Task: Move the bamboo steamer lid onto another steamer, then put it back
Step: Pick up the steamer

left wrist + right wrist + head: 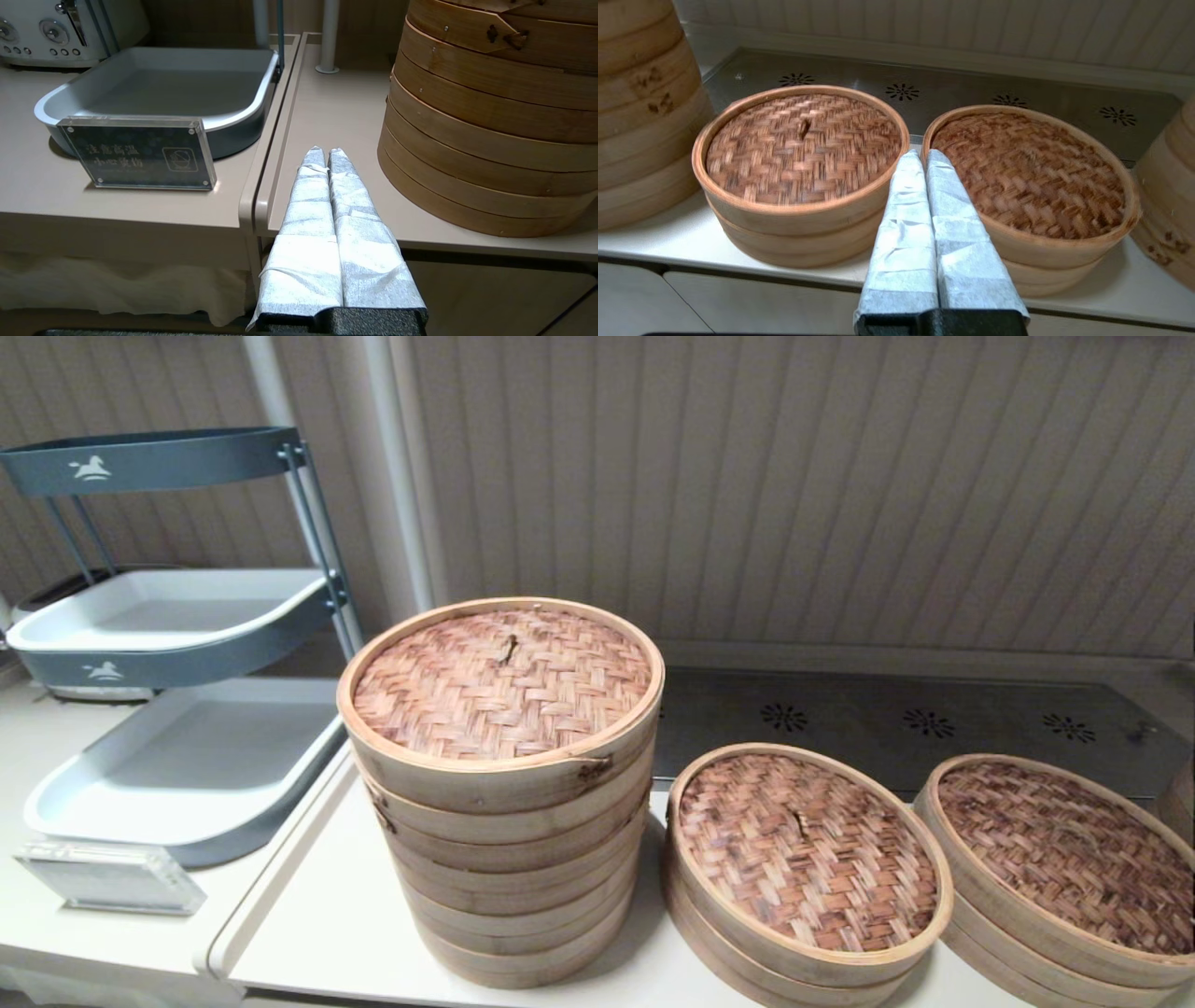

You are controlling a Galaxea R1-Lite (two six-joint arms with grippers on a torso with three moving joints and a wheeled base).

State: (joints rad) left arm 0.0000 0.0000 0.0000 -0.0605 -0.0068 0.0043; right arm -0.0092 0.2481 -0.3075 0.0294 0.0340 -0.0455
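Head view, layout: Three steamers stand in a row on the table [317,905], presumably so I can reach each from the front. Neither arm shows here.
Head view, lid: The bamboo steamer lid [808,845], dark weave with a knot at its centre, sits seated in the hoop of the middle shallow steamer.
Head view, neighbours: The tall steamer stack [504,831] with its lighter lid is to its left and a second shallow steamer [1064,859] to its right, nearly touching it.
Left wrist view: The left gripper [326,150] hangs off the table's front edge beside the tall stack, jaws pressed together and empty. I judge it parked.
Right wrist view, jaws: The right gripper [924,154] has its jaws closed with nothing between them, aimed at the gap between the two shallow steamers.
Right wrist view, lid: It lies just to one side of the jaw tips, untouched.
Destination: No steamer shows an open floor, so I cannot tell where the lid should go.
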